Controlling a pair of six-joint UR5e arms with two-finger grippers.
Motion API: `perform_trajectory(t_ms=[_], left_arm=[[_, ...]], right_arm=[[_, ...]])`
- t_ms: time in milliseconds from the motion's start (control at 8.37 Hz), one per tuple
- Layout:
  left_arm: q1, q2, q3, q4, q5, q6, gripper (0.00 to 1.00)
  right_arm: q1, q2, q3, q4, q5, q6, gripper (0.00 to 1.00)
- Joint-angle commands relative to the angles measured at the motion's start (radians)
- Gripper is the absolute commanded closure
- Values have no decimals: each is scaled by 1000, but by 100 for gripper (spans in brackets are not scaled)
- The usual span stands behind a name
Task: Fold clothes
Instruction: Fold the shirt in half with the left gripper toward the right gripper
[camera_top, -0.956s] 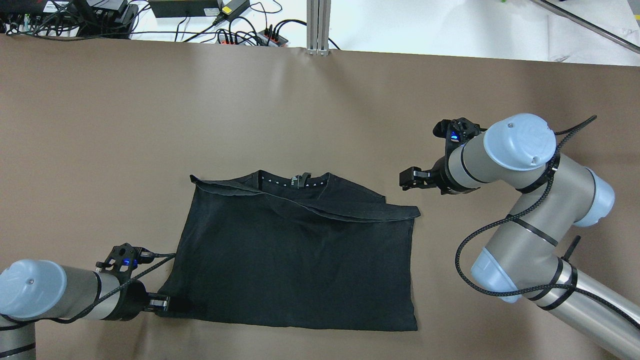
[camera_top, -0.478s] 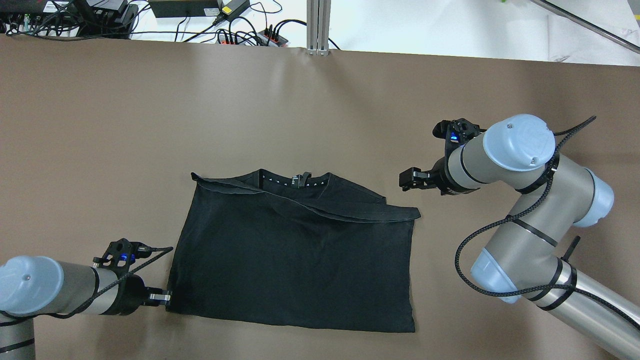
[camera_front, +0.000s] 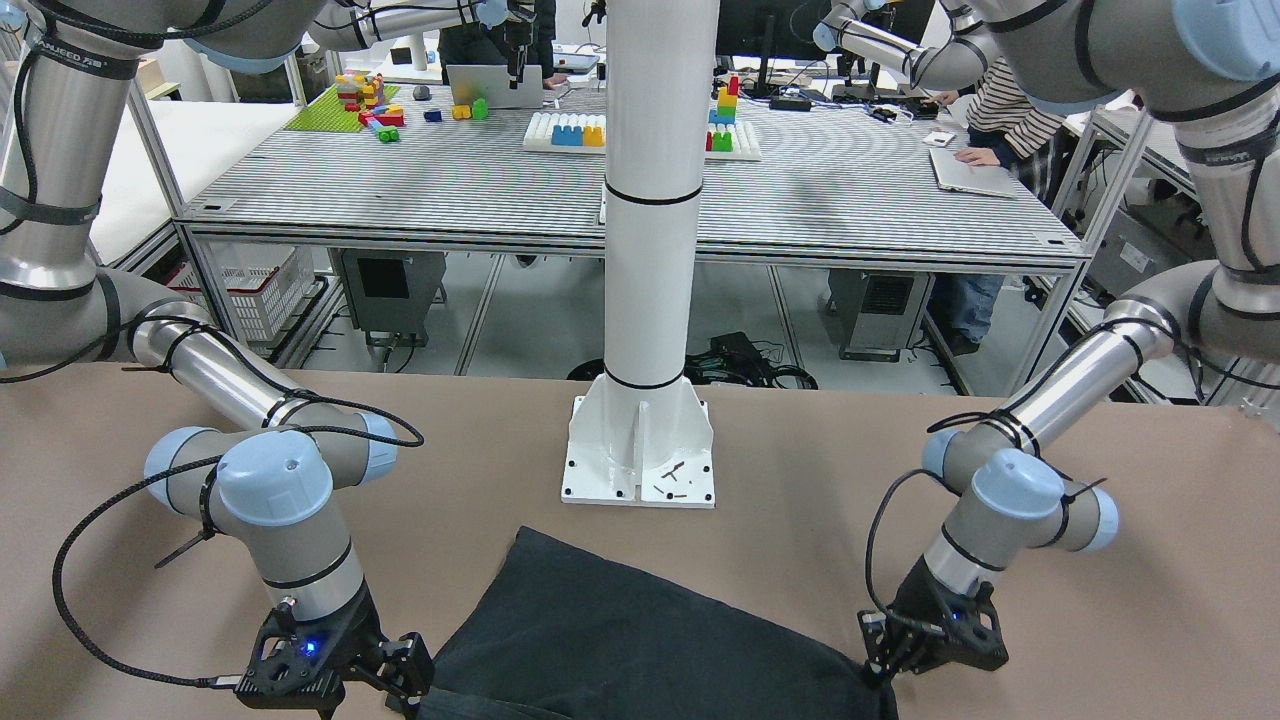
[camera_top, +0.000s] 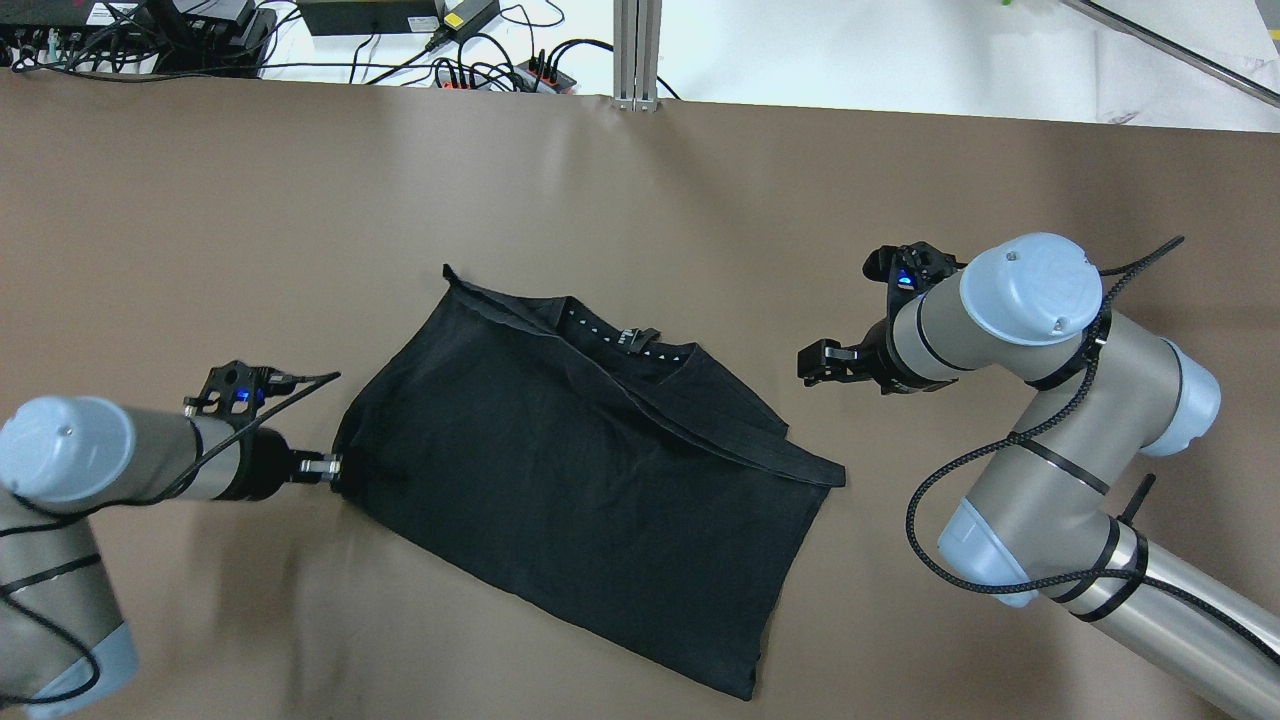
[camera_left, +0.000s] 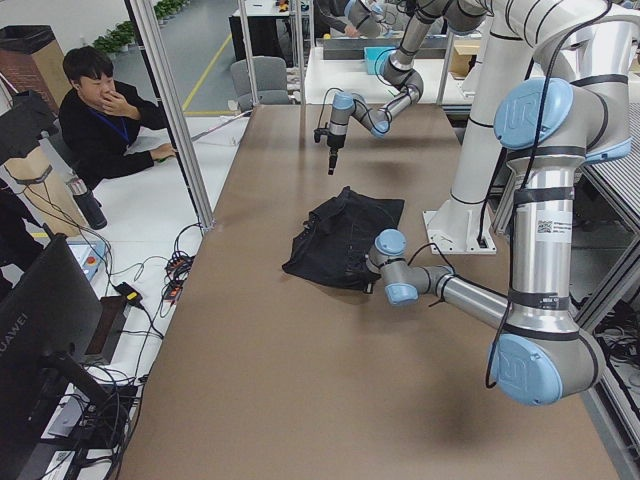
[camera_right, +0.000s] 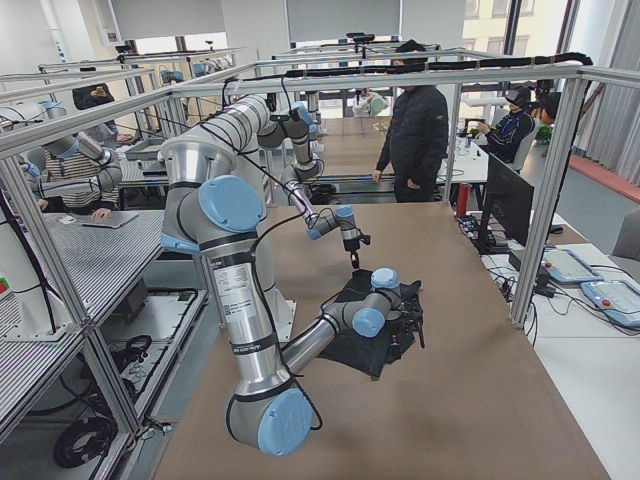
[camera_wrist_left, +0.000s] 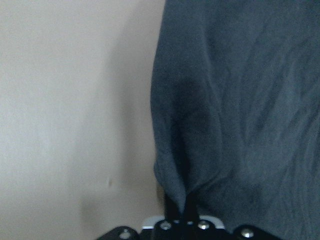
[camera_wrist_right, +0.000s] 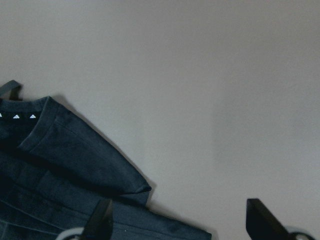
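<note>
While the left gripper (camera_top: 332, 468) sat at the left corner of the black shirt (camera_top: 590, 470), its fingers were squeezed tight on the cloth. The left wrist view showed a fold of cloth running right into them. The shirt lay flat on the brown table (camera_top: 600, 200), turned on a slant. Its long side ran from its far left corner to its near right corner. The collar (camera_top: 625, 340), with small white marks, sat on its far edge. To the right of the shirt, the right gripper (camera_top: 806, 362) hung near the collar side and did not touch the cloth. Its fingers (camera_wrist_right: 102, 220) were spread wide and held nothing. In the right wrist view, the shirt's nearest corner (camera_wrist_right: 142, 189) showed between the two fingers. So I think this arm must reach over to that corner next.
</note>
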Motion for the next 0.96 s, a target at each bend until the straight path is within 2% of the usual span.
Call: perform_trajectory(t_ms=[0,120,239,359,478,598,837], left_arm=[[-157,-317,269,68,-5,56,100],[-195,-448,381,132,-2,88,100],[-232,-603,543,160,6,106,100],[-257,-781,768,158,8,123,100],[-262,-945,949,156,49,123,100],[-262,-1026,1039,155,60,125,100],[-262,-1077,1088,149,60,133,100]], right_arm=[[-2,2,-10,0,0,-1,6],[-2,0,-12,0,0,-2,6],[-2,2,-12,0,0,-2,6],[-2,2,-12,0,0,0,6],[-2,2,-12,2,0,0,6],[-2,3,-12,0,-2,0,6],[-2,5,-12,0,-2,0,6]])
